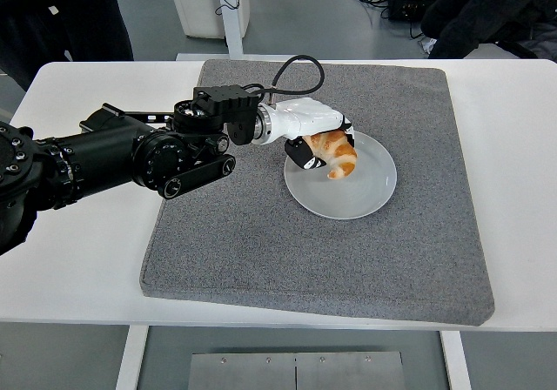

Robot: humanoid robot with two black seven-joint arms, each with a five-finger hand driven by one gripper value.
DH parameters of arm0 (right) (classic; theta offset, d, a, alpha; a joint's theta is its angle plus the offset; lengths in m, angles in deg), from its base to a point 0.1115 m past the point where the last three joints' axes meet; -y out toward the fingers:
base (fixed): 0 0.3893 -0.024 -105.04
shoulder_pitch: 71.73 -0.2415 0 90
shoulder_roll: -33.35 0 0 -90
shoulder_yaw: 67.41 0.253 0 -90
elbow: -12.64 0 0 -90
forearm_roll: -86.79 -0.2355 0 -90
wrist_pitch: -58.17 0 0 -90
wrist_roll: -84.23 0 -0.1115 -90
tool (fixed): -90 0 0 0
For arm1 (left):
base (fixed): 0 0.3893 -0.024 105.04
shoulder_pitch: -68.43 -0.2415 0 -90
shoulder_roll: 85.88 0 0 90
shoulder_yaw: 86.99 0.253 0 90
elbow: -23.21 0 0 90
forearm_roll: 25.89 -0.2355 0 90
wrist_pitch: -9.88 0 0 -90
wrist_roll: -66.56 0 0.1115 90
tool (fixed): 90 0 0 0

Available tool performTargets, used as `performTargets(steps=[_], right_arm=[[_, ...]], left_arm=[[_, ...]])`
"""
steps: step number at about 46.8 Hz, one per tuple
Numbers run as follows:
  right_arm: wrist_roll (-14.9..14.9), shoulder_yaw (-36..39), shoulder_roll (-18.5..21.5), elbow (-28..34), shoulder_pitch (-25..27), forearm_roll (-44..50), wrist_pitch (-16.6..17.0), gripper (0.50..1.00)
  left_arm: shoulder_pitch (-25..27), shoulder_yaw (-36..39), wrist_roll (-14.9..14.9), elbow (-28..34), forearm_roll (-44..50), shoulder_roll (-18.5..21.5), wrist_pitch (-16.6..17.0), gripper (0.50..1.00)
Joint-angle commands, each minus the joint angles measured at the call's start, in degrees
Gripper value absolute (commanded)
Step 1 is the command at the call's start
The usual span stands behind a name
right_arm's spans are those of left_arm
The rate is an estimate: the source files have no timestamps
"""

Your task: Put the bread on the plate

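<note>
A golden croissant-shaped piece of bread (337, 154) is held in my left hand (320, 143), whose black fingers are curled around it. The bread's lower tip hangs over the left part of the pale round plate (361, 190), close to or touching its surface. The plate lies on a grey mat in the middle of the table. My black left arm (130, 155) reaches in from the left edge. My right arm is out of view.
The grey mat (287, 242) covers most of the white table (87, 251). A black cable (296, 66) loops above the wrist. A person in dark clothes stands beyond the table's far left corner (61, 16).
</note>
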Motion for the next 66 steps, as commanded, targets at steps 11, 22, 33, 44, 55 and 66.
performTargets(steps=[11,22,33,44,55,66], right_arm=[[0.0,0.0,0.0,0.0,0.0,0.0,0.0,1.000],[0.0,0.0,0.0,0.0,0.0,0.0,0.0,1.000],[0.0,0.0,0.0,0.0,0.0,0.0,0.0,1.000],[0.0,0.0,0.0,-0.4,0.0,0.0,0.0,1.000],[-0.1,0.0,0.0,-0.6,0.6,0.0,0.5,1.000],[0.0,-0.1,0.0,-0.1,0.5,0.0,0.2,1.000]], left_arm=[[-1.9,1.8,0.2,0.1,-0.5,0.0,0.1,0.500],[-1.8,1.4,0.4,1.0,0.0,0.0,0.1,0.762],[-0.5,1.4,-1.1,1.9,0.3,0.0,-0.4,1.000],[1.7,0.6,-5.1,3.2,1.4,0.0,-0.6,1.000],[9.0,-4.5,-3.7,8.0,13.4,0.0,-11.0,1.000],[10.4,-11.7,1.7,4.7,27.4,4.9,-12.9,1.000]])
